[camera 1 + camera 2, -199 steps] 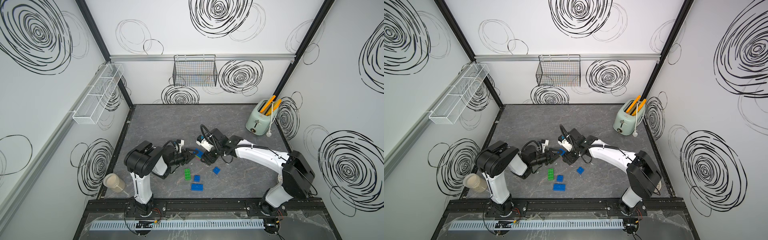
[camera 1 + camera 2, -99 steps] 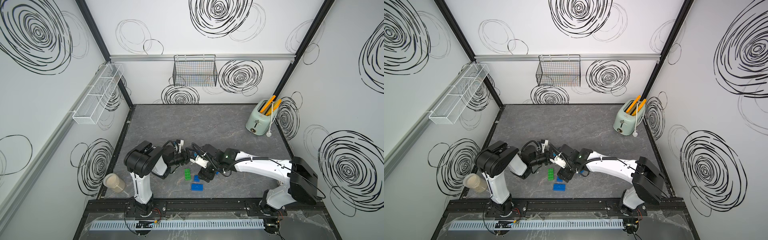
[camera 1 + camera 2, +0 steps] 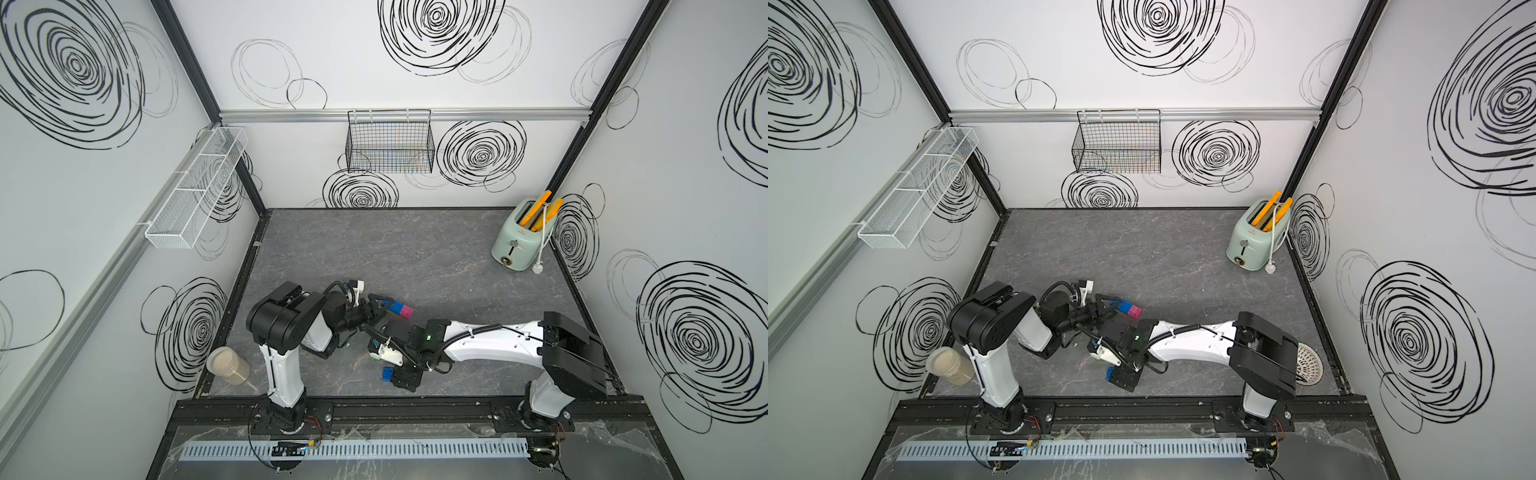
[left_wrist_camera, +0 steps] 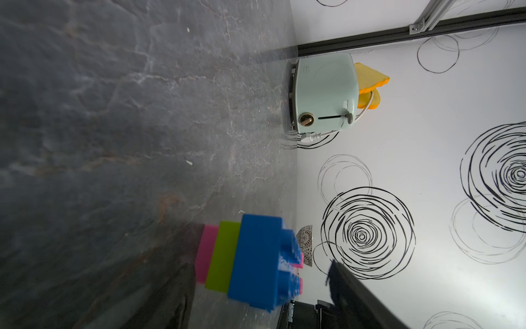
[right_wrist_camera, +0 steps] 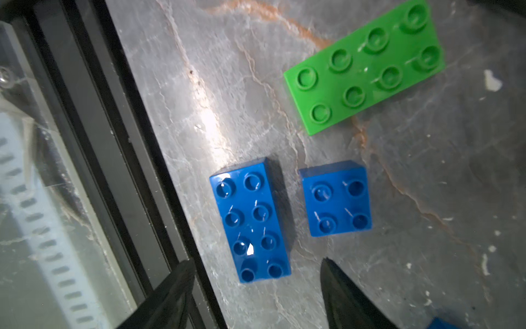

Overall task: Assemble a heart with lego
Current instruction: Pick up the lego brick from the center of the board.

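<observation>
Bricks loose on the table (image 5: 427, 185), seen from my right wrist: three, studs up and apart. These are one green oblong brick (image 5: 364, 67) and one blue oblong brick (image 5: 250, 219), eight studs each, and one blue square brick (image 5: 336, 198) of four. My right end effector (image 5: 256, 262) hovers wide over the blue oblong brick's end, holding nothing. My left end effector (image 3: 385, 312) is spread around the part-built heart (image 3: 398, 309), showing three layers: pink, lime, blue

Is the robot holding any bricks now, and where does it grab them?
Nothing looks held. The left end effector is open around the brick stack; the right end effector hangs open over the long blue brick.
</observation>
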Motion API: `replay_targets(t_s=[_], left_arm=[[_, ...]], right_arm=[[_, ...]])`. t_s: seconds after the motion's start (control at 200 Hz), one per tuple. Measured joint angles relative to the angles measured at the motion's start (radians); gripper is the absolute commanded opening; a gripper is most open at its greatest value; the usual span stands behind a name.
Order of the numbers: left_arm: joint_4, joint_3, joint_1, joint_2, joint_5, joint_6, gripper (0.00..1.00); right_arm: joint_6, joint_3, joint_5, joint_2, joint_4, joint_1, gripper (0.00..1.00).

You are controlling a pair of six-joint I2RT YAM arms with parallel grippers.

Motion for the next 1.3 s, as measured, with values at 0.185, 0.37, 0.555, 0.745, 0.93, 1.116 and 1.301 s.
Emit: replay_targets(t_s=[0.185, 0.37, 0.555, 0.745, 0.93, 1.116, 1.301], left_arm=[[0.0, -0.009, 0.013, -0.014, -0.001, -0.002, 0.86], [-0.002, -0.01, 0.016, -0.029, -0.001, -0.002, 0.9], [-0.01, -0.014, 0.03, -0.046, -0.004, -0.002, 0.92], [-0.031, -0.018, 0.044, -0.066, -0.011, -0.002, 0.93], [-0.043, -0.025, 0.053, -0.073, -0.018, -0.001, 0.93], [-0.051, -0.028, 0.06, -0.073, -0.019, -0.001, 0.94], [-0.051, -0.028, 0.075, -0.073, -0.021, 0.002, 0.98]], right_arm=[[-0.002, -0.001, 0.006, 0.027, 0.01, 0.015, 0.7], [-0.002, -0.001, 0.013, 0.066, 0.016, 0.037, 0.62], [0.005, 0.002, 0.026, 0.074, 0.026, 0.039, 0.62], [0.006, 0.025, 0.045, 0.096, 0.037, 0.039, 0.59], [0.008, 0.039, 0.061, 0.111, 0.045, 0.039, 0.5], [0.006, 0.043, 0.076, 0.116, 0.048, 0.039, 0.32], [-0.002, 0.044, 0.069, 0.108, 0.036, 0.037, 0.26]])
